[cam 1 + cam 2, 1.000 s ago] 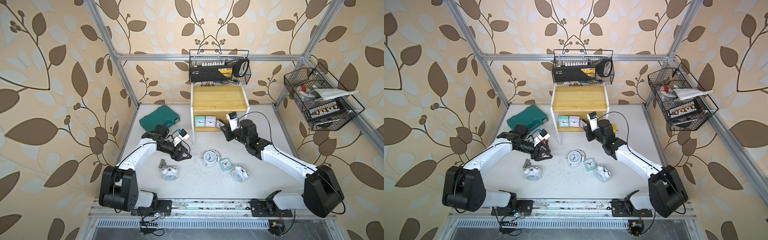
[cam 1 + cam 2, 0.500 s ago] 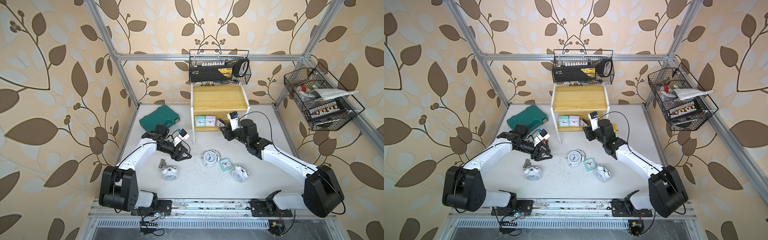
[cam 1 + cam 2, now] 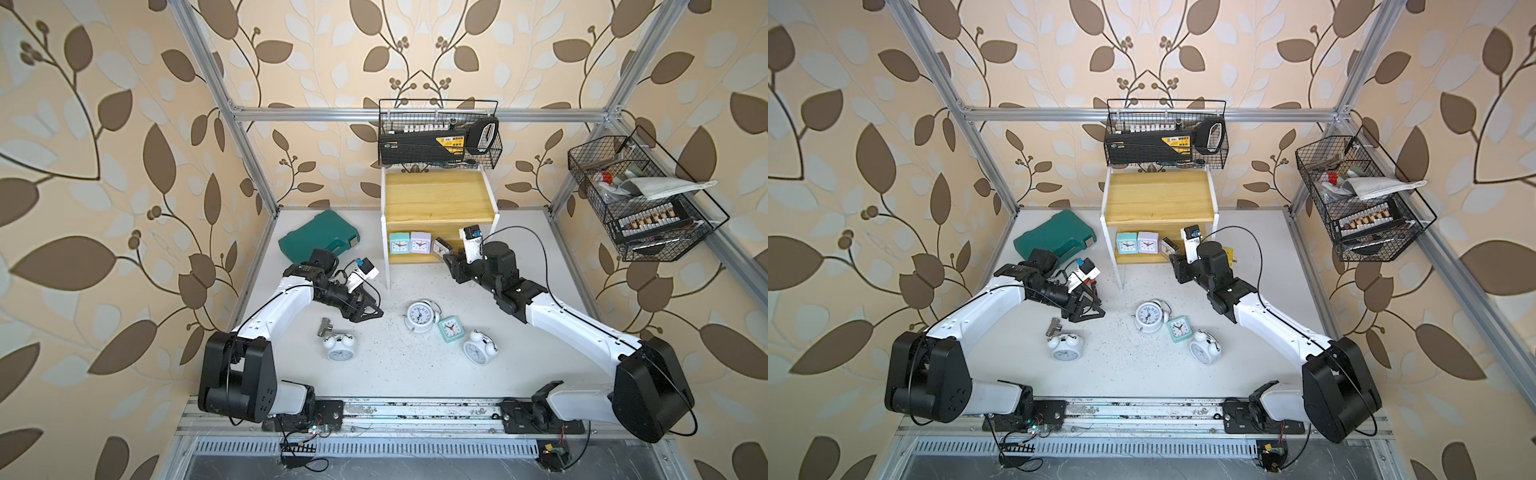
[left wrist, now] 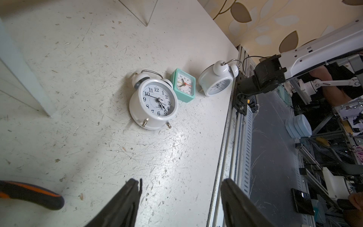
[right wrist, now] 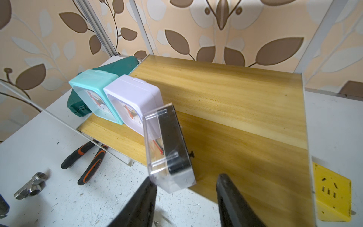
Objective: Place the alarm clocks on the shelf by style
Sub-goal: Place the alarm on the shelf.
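The right gripper (image 3: 449, 262) sits at the front of the shelf (image 3: 436, 199), level with its lower board. Its jaws are apart and grasp nothing. The clear clock (image 5: 169, 149) stands tilted at that board's front edge, just ahead of them. The lilac clock (image 3: 420, 243) and the mint clock (image 3: 399, 244) stand side by side next to it. The left gripper (image 4: 181, 180) hangs over the table (image 3: 395, 374), spread and empty. Down there lie the left twin-bell clock (image 3: 340, 348), the middle twin-bell clock (image 3: 419, 316) and the right twin-bell clock (image 3: 478, 351), with the teal clock (image 3: 449, 329) between the last two
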{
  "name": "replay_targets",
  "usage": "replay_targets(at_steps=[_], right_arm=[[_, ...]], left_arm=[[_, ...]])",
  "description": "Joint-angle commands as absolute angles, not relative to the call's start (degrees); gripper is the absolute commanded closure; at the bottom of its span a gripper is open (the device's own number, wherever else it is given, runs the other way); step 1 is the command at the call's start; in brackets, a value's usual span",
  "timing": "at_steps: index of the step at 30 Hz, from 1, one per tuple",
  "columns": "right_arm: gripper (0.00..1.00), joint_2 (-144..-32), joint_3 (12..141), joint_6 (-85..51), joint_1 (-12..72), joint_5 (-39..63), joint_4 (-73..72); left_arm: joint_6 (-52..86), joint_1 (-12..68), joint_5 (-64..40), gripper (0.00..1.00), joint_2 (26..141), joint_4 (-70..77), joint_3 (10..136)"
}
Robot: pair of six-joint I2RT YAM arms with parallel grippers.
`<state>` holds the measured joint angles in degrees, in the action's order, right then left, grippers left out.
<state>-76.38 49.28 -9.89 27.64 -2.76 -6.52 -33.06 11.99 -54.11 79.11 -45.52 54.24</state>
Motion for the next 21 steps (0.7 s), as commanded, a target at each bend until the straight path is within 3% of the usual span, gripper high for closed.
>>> replay_targets(at_steps=[1, 21], right_arm=[[0.53, -77.6, 48.8, -10.8, 28.0, -5.1, -6.1], [0.75, -83.2, 52.2, -9.2, 27.9, -6.9, -7.1]], left_arm=[[-34.2, 11.9, -55.8, 0.31, 78.8, -46.8, 54.4], [-34.5, 11.9, -55.7, 0.31, 78.8, -46.9, 54.1]])
